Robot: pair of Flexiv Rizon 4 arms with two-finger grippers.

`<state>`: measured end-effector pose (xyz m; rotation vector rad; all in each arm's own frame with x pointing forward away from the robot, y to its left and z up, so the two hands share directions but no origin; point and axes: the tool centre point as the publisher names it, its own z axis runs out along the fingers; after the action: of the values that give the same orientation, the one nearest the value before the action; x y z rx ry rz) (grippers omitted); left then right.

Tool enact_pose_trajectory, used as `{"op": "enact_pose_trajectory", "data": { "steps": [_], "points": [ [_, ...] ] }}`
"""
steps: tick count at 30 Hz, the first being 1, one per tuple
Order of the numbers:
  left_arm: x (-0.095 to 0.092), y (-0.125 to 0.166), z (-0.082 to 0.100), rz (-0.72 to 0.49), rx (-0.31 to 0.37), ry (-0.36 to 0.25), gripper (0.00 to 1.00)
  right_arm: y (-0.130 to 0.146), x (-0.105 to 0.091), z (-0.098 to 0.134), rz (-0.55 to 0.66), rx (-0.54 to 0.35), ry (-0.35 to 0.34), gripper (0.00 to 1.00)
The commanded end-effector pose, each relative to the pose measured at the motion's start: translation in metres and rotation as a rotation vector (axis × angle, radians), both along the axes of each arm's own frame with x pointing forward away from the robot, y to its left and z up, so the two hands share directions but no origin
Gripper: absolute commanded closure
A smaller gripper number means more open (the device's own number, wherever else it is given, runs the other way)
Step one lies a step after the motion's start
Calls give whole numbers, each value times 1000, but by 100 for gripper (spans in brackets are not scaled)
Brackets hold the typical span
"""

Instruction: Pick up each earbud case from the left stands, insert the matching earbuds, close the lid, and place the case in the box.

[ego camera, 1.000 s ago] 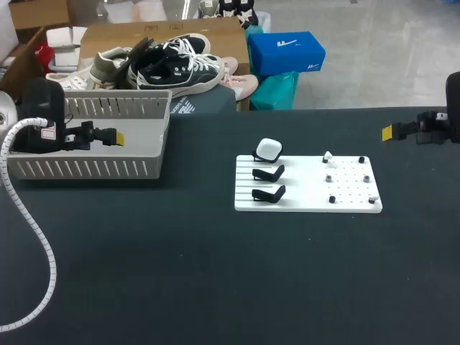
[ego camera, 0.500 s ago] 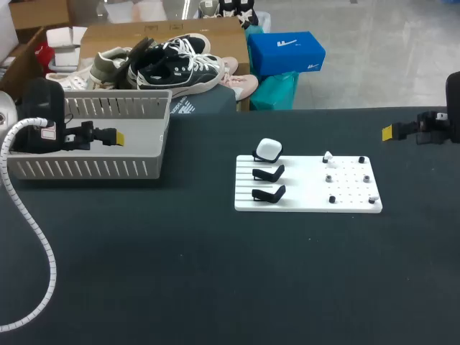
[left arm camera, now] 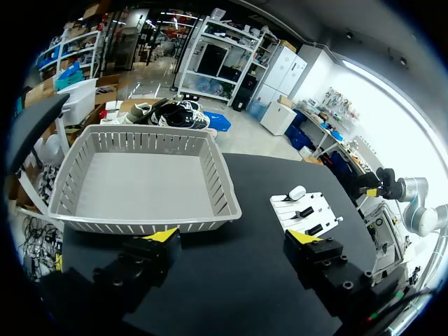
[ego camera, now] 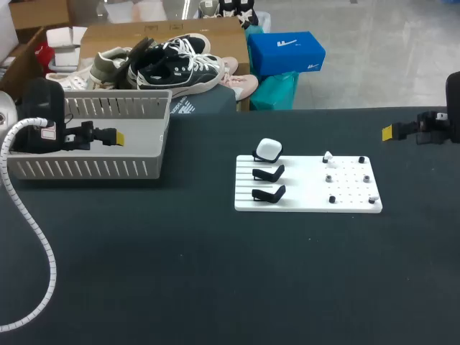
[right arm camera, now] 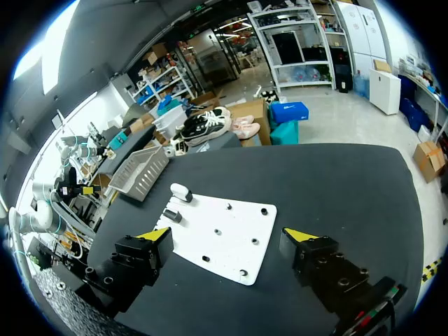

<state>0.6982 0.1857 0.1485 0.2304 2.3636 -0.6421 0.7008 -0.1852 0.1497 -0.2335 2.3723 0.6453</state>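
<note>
Left claw (left arm camera: 233,238): released, fingers wide apart, nothing between them. The grey slatted plastic basket (left arm camera: 150,222) is straight ahead, its near wall just past the fingertips. In the head view this claw (ego camera: 115,136) hangs over the basket (ego camera: 86,169), no contact visible.

The white flat peg board (left arm camera: 316,210) is ahead of the left claw and off to one side, well apart from it. The white rounded earbud case (left arm camera: 297,191) sits on the end stand of the board's row of black angled stands (left arm camera: 306,212), lid shut.

Right claw (right arm camera: 226,234): also released, fingers spread, gripping nothing. The board (right arm camera: 231,224) lies ahead of and below it on the black table (right arm camera: 336,182). The case (right arm camera: 180,190) is at the board's far corner from this claw, ahead and off to one side, well clear of both fingers. The other stands (right arm camera: 173,215) are nearer the claw than the case. The basket (right arm camera: 140,171) is further out past the case.

In the head view the right claw (ego camera: 388,131) is out near the table (ego camera: 215,273) edge, well apart from the board (ego camera: 307,190). The case (ego camera: 269,149) is on the stand at the board's far side, the other stands (ego camera: 270,173) just beside it. A small white piece (ego camera: 328,155) and several dark ones (ego camera: 366,177) stand on the peg grid. Too small to tell which are earbuds.
</note>
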Motion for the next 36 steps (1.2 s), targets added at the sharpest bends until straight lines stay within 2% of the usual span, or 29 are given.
{"op": "enact_pose_trajectory", "data": {
  "steps": [1, 11, 12, 16, 19, 21, 26, 29, 31, 36],
  "points": [
    [1, -1, 1, 1, 6, 6, 0, -1, 1, -1, 3, 2, 0, 0],
    [1, -1, 1, 1, 6, 6, 0, -1, 1, -1, 3, 2, 0, 0],
    [1, -3, 2, -17, -11, 8, 0, -1, 1, -1, 3, 2, 0, 0],
    [3, -13, 7, -50, -4, -23, 0, -1, 1, -1, 3, 2, 0, 0],
    [4, -21, 11, -86, 1, -60, 0, -1, 1, -1, 3, 2, 0, 0],
    [4, -29, 15, -125, 33, -111, 0, -1, 1, -1, 3, 2, 0, 0],
    [6, -48, 22, -227, 31, -200, 0, -1, 1, -1, 3, 2, 0, 0],
    [9, -64, 29, -350, 41, -248, 0, -1, 1, -1, 3, 2, 0, 0],
    [9, -75, 35, -432, 75, -293, 0, -1, 1, -1, 3, 2, 0, 0],
    [20, -84, 37, -529, 104, -324, 0, -1, 1, -1, 3, 2, 0, 0]
  ]
}}
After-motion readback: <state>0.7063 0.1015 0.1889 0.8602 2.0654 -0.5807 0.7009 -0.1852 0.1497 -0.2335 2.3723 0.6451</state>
